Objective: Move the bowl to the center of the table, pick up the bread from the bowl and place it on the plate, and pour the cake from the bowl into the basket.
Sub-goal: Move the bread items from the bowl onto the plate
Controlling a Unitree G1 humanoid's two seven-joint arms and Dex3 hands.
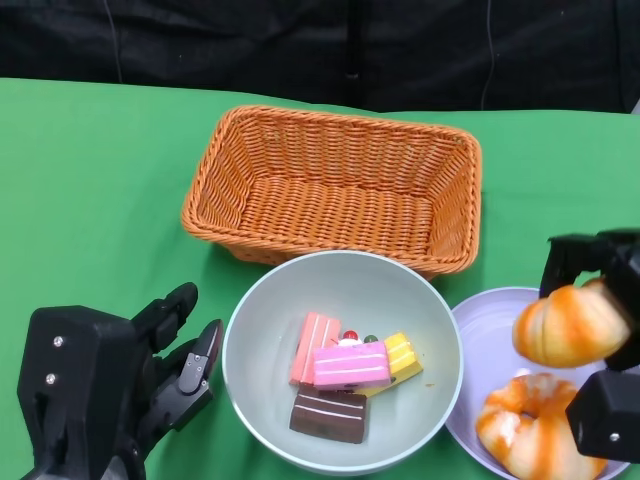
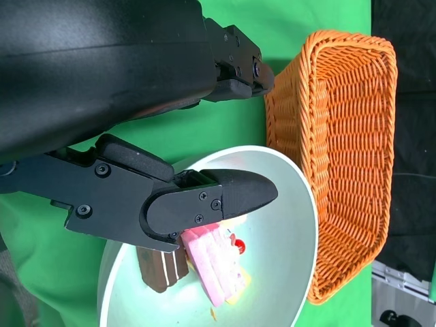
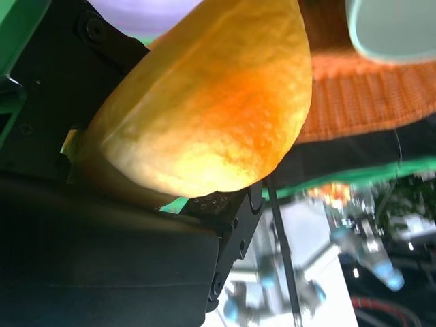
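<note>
Bread (image 1: 565, 325) is in the right hand (image 1: 600, 340), fingers wrapped round it, held over the plate (image 1: 475, 320). In the right wrist view the roll (image 3: 204, 102) fills the frame, pressed against the black hand shell. 1 other bread piece (image 1: 525, 430) already lies on the plate.

Bowl (image 1: 250, 350) sits mid-table, just in front of the basket (image 1: 330, 185), rim touching or nearly touching the plate edge. In it: about 4 cake slices (image 1: 345, 365), pink, yellow, brown, salmon, bunched together. Basket has nothing in it.

Handling, my read:
- Bread looks like light foam, soft. Should squash a bit and not slip. Just let go low over the plate.
- Cake pieces look light and loose, should slide out on a tilt.
- Bowl looks stiff, smooth, light. Take it at the rim on the left side, thumb inside, fingers under.

Left hand (image 1: 110, 385) hovers just left of the bowl, holding nothing, fingers apart; the left wrist view shows a finger (image 2: 211, 197) over the bowl rim.

Table (image 1: 90, 170): green cloth, flat. Dark backdrop behind. Right wrist view shows blurred lab gear beyond the table.
</note>
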